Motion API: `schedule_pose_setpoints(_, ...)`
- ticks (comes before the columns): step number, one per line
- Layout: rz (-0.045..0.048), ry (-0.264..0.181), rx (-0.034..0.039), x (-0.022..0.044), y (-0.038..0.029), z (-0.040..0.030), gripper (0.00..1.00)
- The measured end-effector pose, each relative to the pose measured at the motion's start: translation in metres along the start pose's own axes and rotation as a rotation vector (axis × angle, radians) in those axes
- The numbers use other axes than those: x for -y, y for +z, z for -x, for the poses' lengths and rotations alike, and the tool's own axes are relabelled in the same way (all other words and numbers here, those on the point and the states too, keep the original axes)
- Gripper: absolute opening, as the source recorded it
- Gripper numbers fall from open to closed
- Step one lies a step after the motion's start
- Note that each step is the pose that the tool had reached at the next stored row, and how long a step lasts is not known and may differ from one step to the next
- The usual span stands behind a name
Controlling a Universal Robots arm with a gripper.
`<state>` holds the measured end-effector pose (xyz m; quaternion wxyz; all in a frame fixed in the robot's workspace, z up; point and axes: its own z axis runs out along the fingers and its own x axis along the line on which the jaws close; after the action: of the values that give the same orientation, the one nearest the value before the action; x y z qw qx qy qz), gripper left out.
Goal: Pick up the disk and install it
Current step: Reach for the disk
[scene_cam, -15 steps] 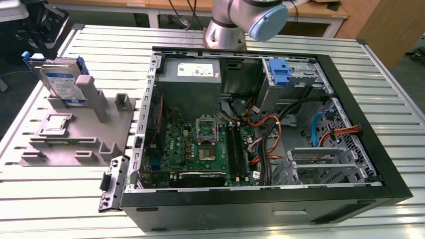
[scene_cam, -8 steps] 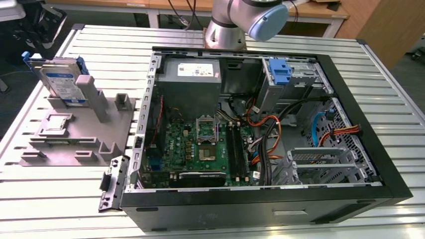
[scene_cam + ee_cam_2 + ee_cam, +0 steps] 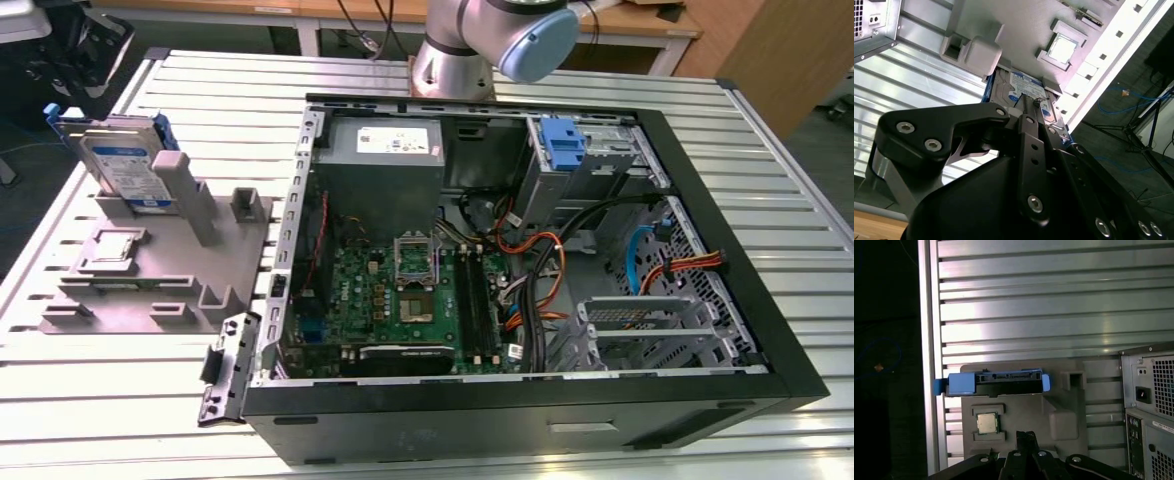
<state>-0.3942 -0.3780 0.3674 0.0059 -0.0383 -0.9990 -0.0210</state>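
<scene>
Black gripper (image 3: pixel 1026 436) parts crowd the near edge of both wrist views. The jaws look pressed together with nothing between them, poised over a grey stand (image 3: pixel 1064 415) just beside the open computer case (image 3: pixel 467 425) on the slatted metal tabletop (image 3: pixel 80 430).

The disk (image 3: pixel 120 160), a silver drive with a white-and-blue label in a blue plastic frame, stands on edge in a slot of that stand. It is outside the case, off its wall on the exterior view's left, and has not yet been lifted. Standing it upright seems meant to offer its top edge to a grasp from above. In the first wrist view the gripper hangs short of the disk, nearer a processor chip (image 3: pixel 986 423) that lies in its own recess of the stand.

The case lies on its side with the panel off, apparently so its bays can be reached from overhead. Inside, at the back, right of centre in the exterior view, another blue carrier (image 3: pixel 566 150) sits in a metal cage. A grey power supply (image 3: pixel 384 140) occupies the corner nearer the stand. The robot arm (image 3: pixel 494 40) rises just behind the case.
</scene>
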Motion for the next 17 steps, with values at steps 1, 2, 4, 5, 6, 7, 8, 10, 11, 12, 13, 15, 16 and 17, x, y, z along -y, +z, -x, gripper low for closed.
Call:
schedule_pose_setpoints(1,0.0,0.0,0.0,0.0,0.0,-0.0002,0.1)
schedule_pose_setpoints(2,0.0,0.0,0.0,0.0,0.0,-0.0007,0.1)
schedule_pose_setpoints(4,-0.0001,0.0,0.0,-0.0001,0.0002,-0.0031,0.1)
schedule_pose_setpoints(5,0.0,0.0,0.0,-0.0002,0.0003,-0.0048,0.1)
schedule_pose_setpoints(6,0.0,0.0,0.0,-0.0006,0.0004,-0.0066,0.1)
schedule_pose_setpoints(7,0.0001,0.0,0.0002,-0.0013,0.0005,-0.0085,0.1)
schedule_pose_setpoints(8,0.0001,0.0,0.0004,-0.002,0.0006,-0.0106,0.1)
schedule_pose_setpoints(10,0.0,0.0,0.0007,-0.004,0.0009,-0.0155,0.1)
schedule_pose_setpoints(11,0.0,0.0,0.0008,-0.0048,0.0011,-0.0179,0.1)
schedule_pose_setpoints(12,0.0001,0.0,0.0009,-0.0055,0.0013,-0.0199,0.1)
schedule_pose_setpoints(13,0.0001,0.0,0.0008,-0.0063,0.0014,-0.0218,0.1)
schedule_pose_setpoints(15,0.0001,0.0,0.0008,-0.0076,0.0019,-0.0254,0.1)
schedule_pose_setpoints(16,0.0001,0.0,0.0009,-0.0082,0.0022,-0.027,0.1)
schedule_pose_setpoints(17,0.0,0.0,0.0008,-0.0087,0.0024,-0.0284,0.1)
